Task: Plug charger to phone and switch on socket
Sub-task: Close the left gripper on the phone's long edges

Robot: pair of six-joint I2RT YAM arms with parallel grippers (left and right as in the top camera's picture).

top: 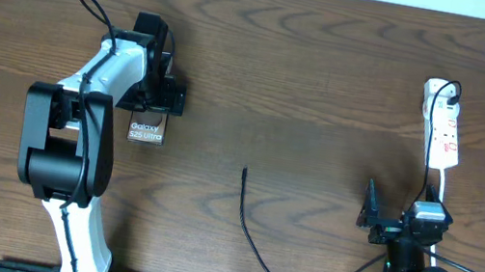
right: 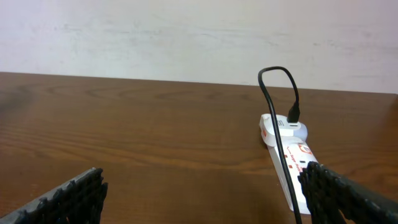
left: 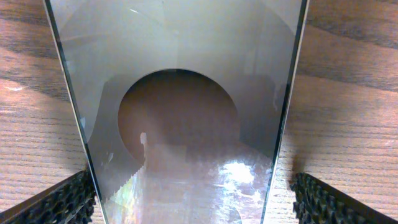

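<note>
My left fingers (left: 59, 205) stand released, one ribbed black pad on either side of the phone (left: 180, 74), which lies flat between them on the left half of the worktop (top: 332, 62); bare wood shows between its edge and one pad; the phone is a glossy dark slab with a brown oval and white Galaxy S25 Ultra lettering; my right fingers (right: 68, 196) are spread too, holding nothing, with the white power strip (right: 289, 168) just beyond them near the right edge; the thin black charger cable (top: 248, 227) curls over grained brown wood, its plug tip (top: 246, 170) mid-worktop, well apart from the phone.
</note>
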